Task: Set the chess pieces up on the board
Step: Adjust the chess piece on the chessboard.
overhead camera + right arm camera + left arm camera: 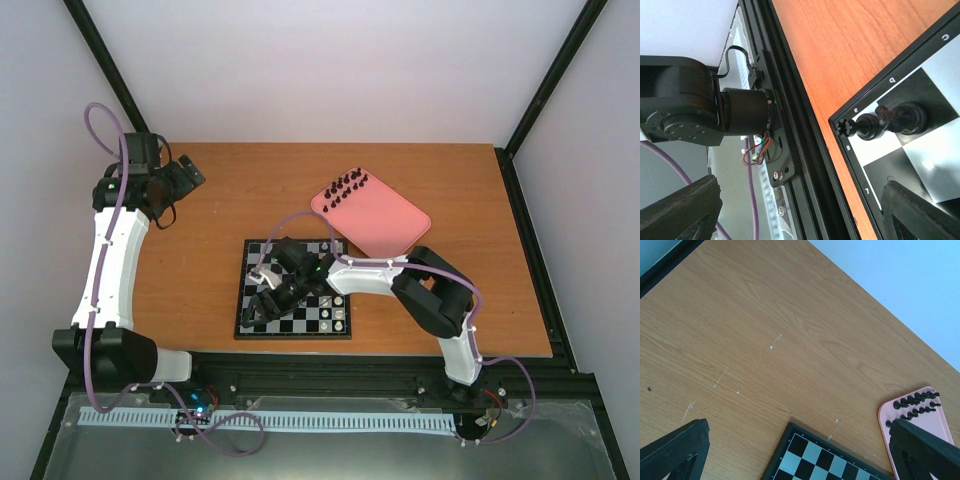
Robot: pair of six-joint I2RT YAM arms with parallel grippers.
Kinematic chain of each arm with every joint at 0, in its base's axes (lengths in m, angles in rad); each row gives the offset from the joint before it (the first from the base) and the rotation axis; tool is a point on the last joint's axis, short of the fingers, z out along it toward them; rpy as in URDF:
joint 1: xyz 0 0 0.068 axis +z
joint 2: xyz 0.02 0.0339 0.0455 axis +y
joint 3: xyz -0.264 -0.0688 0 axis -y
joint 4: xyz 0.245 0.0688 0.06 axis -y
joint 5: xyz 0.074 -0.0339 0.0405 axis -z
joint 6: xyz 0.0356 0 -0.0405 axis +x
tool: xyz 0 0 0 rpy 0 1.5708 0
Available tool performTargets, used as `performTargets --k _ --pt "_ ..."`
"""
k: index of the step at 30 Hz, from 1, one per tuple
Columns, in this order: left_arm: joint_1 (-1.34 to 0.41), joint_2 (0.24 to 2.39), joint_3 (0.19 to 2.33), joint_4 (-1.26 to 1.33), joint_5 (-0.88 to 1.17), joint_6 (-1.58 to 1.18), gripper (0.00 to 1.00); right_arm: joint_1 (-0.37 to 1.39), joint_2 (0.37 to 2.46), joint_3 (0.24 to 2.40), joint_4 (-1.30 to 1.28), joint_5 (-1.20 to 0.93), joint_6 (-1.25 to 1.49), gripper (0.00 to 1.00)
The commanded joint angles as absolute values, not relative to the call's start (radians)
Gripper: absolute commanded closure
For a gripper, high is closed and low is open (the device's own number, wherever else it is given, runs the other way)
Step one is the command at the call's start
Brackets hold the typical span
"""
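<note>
SETTING THE BLACK SIDE: My right gripper [800, 200] hangs low over the near left corner of the chessboard [290, 335], jaws spread wide and holding nothing. Just beyond my fingertips, a black rook [880, 122] occupies the light corner square by the border letters "a" and "8"; from this angle I cannot tell whether it stands square or leans. I judge this to be the gap between placements, with one piece down and many to fetch.

The pink tray [385, 225], on the table [765, 315] off the board's far right corner, holds the rest of the black chess pieces [350, 185], huddled in short rows at its far left end; the remainder of the tray is bare. A few pale pieces [338, 318] show on the board's near right squares.

My left gripper [799, 440], equally wide and empty, hovers high above the table's far left, well apart from both. The next move calls for lifting clear of the rook without brushing it, then a fine pinch on a single tray piece among close neighbours.
</note>
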State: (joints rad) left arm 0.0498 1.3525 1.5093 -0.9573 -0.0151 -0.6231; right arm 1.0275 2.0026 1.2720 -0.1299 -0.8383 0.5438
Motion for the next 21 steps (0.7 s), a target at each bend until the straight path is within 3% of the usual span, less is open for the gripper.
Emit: performTargets --k 1,21 --pt "0.053 1.351 1.535 -0.941 -0.023 -0.598 0.00 1.033 2.027 1.300 -0.096 -0.876 0.556 0.00" --pt "0.053 1.351 1.546 -0.952 -0.041 -0.588 0.00 1.037 2.106 1.380 -0.115 -0.890 0.548 0.00"
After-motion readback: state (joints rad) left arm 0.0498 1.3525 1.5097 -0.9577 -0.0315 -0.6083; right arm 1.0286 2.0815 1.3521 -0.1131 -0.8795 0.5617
